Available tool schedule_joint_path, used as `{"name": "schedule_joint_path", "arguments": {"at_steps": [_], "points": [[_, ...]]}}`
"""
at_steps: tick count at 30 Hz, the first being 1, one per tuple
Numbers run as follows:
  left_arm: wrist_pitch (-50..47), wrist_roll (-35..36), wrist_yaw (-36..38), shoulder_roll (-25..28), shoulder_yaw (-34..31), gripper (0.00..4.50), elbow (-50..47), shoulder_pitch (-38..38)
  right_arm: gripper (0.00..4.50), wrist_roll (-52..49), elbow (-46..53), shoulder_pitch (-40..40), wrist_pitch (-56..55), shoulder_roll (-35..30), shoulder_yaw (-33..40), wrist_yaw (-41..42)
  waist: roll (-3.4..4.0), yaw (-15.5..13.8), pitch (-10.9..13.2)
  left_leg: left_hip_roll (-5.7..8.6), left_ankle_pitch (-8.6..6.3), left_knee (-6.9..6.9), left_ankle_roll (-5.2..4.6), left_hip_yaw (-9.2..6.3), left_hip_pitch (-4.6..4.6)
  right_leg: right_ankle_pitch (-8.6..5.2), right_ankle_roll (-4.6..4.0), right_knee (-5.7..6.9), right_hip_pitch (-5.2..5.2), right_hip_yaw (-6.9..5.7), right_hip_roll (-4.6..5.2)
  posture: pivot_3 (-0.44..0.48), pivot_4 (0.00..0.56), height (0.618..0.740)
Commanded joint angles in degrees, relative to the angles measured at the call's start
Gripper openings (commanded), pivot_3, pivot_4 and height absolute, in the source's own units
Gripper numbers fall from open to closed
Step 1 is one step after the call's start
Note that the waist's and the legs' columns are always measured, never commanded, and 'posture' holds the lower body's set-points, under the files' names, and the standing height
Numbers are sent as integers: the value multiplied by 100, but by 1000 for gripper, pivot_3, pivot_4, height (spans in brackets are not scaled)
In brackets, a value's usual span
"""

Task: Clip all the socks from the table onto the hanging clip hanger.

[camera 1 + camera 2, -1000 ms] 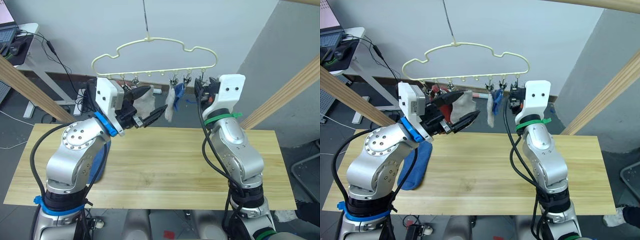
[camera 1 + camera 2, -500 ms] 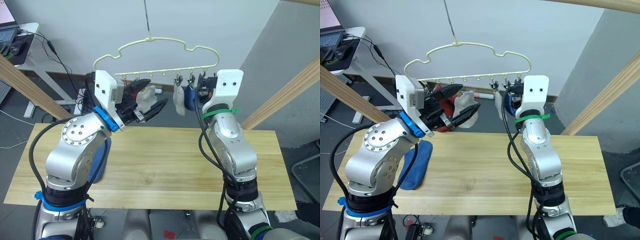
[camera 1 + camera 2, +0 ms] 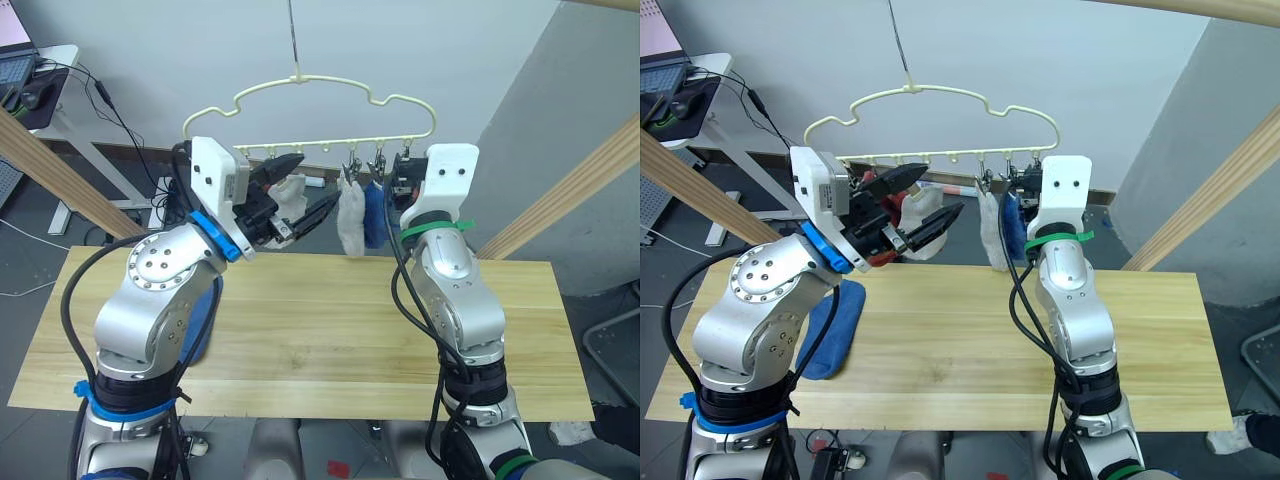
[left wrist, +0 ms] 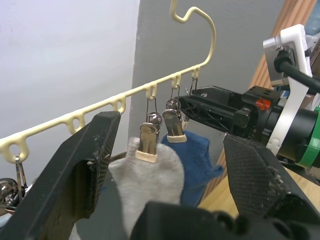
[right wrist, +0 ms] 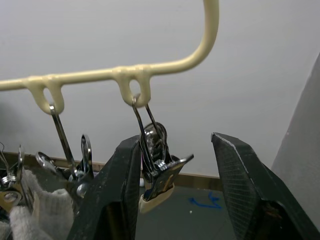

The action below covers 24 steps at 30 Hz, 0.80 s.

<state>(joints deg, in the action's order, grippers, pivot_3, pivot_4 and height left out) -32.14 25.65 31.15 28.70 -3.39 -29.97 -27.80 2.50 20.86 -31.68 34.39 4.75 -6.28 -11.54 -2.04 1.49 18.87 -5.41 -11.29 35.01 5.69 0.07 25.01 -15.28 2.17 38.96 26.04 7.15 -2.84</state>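
Observation:
The pale yellow clip hanger [image 3: 312, 92] hangs over the table's [image 3: 330, 340] far edge. A light grey sock [image 3: 350, 222] and a blue sock [image 3: 373, 215] hang clipped side by side near its right end. Another grey sock [image 3: 925, 206] and a rust red sock [image 3: 896, 207] hang behind my left gripper [image 3: 302, 190], which is open, just left of the clipped pair. My right gripper [image 5: 175, 140] is open, its fingers either side of an empty end clip [image 5: 157, 176]. One blue sock [image 3: 835, 325] lies on the table's left part.
Thick wooden poles [image 3: 60, 180] [image 3: 575, 190] slant up at both sides of the table. A desk with a laptop and cables [image 3: 40, 75] stands at the back left. A grey wall panel rises behind the right pole.
The hanger and its clipped grey and blue socks have swung a little. My right gripper has stayed close to the end clip. My left gripper has risen slightly toward the hanger bar.

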Motion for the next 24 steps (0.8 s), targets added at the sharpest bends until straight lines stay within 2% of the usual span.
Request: {"name": "schedule_joint_path", "arguments": {"at_steps": [1, 24], "points": [[108, 76, -66, -68, -24, 3732, -248, -93, 2269, 139, 444, 92, 27, 3, 2, 5, 0, 0, 0, 0, 0, 0, 0, 0, 0, 0, 0, 0, 0, 0, 0, 68, 362, 740], [285, -11, -105, -88, 20, 3732, -231, -90, 2269, 210, 490, 20, -1, 90, 81, 139, 0, 4, 0, 0, 0, 0, 0, 1, 0, 0, 0, -1, 0, 1, 0, 68, 362, 740]]}}
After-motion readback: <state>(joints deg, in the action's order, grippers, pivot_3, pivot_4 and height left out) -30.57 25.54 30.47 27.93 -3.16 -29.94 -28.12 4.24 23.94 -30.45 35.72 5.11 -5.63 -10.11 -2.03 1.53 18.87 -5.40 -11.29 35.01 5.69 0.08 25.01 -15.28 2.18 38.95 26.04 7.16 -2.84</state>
